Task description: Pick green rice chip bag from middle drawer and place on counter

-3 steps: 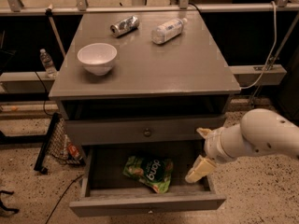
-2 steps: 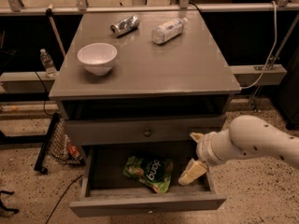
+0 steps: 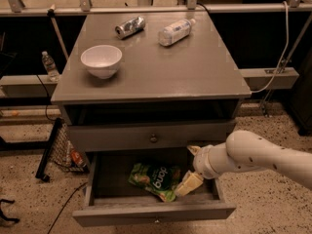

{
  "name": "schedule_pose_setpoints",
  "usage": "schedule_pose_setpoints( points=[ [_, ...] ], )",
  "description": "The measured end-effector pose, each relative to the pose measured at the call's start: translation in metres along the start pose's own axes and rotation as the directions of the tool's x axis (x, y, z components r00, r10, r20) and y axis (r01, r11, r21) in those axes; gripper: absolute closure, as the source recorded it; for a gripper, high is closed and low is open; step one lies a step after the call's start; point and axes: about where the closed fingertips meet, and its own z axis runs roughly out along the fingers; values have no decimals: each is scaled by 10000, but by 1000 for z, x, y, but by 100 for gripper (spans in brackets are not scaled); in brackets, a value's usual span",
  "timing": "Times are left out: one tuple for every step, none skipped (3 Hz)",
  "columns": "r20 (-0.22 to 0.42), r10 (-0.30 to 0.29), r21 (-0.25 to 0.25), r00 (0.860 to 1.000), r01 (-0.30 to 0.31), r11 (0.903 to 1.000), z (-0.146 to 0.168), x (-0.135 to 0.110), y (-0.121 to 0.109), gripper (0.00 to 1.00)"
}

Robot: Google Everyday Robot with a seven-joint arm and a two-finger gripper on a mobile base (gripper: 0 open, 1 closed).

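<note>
The counter [image 3: 195, 77] carries a bowl [image 3: 101, 60], a can [image 3: 130, 27] and a bottle [image 3: 174, 31], but no bag yet. The middle drawer [image 3: 151, 213] stands open. The gripper [image 3: 185, 170] has shifted left inside it within the last second, closing on the target. No grasp is made: the jaws are spread wide and empty. The green rice chip bag [image 3: 155, 178] lies flat on the drawer floor, with its right edge just at the lower finger [image 3: 191, 182].

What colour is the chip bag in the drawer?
The bag is green with white letters; the gripper is beside it, camera view.
</note>
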Motion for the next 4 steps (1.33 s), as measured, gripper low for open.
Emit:
schedule_pose_setpoints(
  points=[
    [0, 0, 0, 10000, 0, 10000, 0, 0, 0, 0],
    [-149, 157, -182, 9998, -160, 9997, 17, 15, 0, 0],
    [-396, 427, -317, 9983, -440, 9985, 48, 40, -5, 0],
    [-476, 447, -319, 9979, -462, 9984, 68, 50, -7, 0]
  ],
)
